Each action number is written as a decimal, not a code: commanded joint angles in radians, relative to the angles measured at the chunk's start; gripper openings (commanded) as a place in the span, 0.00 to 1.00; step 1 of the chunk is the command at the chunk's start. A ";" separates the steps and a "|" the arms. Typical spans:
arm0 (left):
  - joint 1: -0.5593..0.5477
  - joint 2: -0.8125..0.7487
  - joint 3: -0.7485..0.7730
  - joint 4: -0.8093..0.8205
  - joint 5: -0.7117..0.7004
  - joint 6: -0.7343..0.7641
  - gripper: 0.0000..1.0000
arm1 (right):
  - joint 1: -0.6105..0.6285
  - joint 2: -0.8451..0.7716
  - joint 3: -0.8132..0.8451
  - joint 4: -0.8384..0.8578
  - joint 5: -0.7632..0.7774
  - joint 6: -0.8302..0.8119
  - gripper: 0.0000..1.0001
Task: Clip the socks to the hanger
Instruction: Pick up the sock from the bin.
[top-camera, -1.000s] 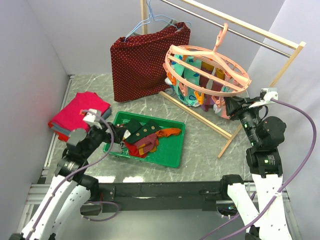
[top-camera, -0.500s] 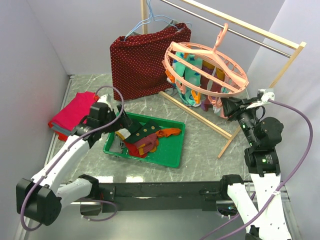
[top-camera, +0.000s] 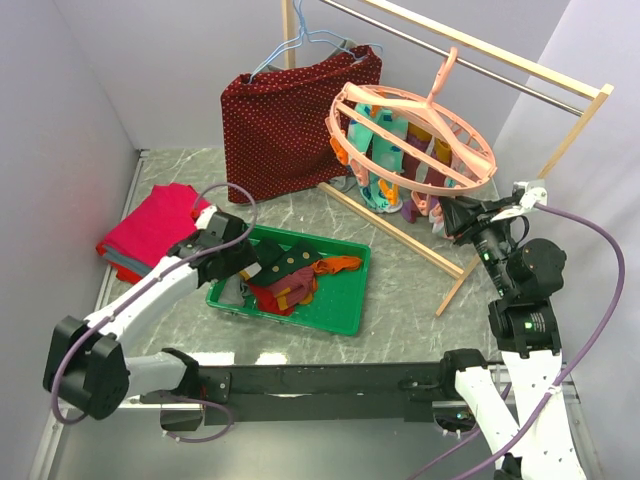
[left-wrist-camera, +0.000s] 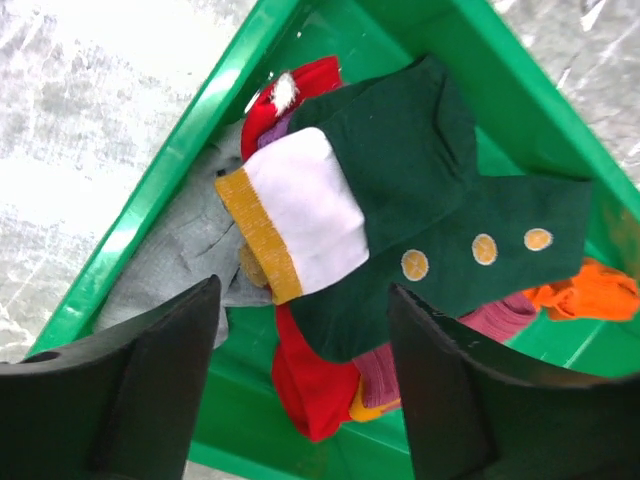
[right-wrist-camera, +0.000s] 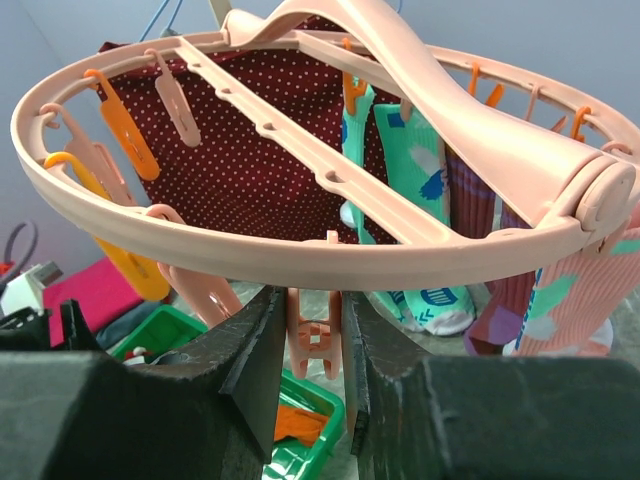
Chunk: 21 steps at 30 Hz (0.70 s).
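Down in the green tray (top-camera: 345, 300) the socks (top-camera: 290, 280) lie in a heap. The left claw (left-wrist-camera: 300, 300) hangs right over them, fingers spread wide either side of the dark green dotted sock (left-wrist-camera: 430, 200), nothing gripped. Over on the right, the pink hanger (right-wrist-camera: 300, 250) dangles from the wooden rack (top-camera: 390, 228), and the right claw (right-wrist-camera: 315, 330) is pinched tight onto one peg (right-wrist-camera: 314, 315) hanging under its ring.

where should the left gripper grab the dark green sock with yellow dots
By its white, yellow-banded cuff, coming down from above: the dark green yellow-dotted sock lies flat atop the pile in the green plastic tray, and that cuff sits right under the open left gripper.
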 joint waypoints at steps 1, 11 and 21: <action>-0.027 0.034 0.036 0.023 -0.087 -0.050 0.70 | 0.012 -0.013 -0.012 0.018 0.002 -0.013 0.00; -0.039 0.155 0.061 0.046 -0.143 -0.045 0.50 | 0.012 -0.024 -0.016 0.014 0.005 -0.018 0.00; -0.071 0.175 0.087 0.041 -0.210 0.013 0.07 | 0.012 -0.024 -0.013 0.008 0.009 -0.021 0.00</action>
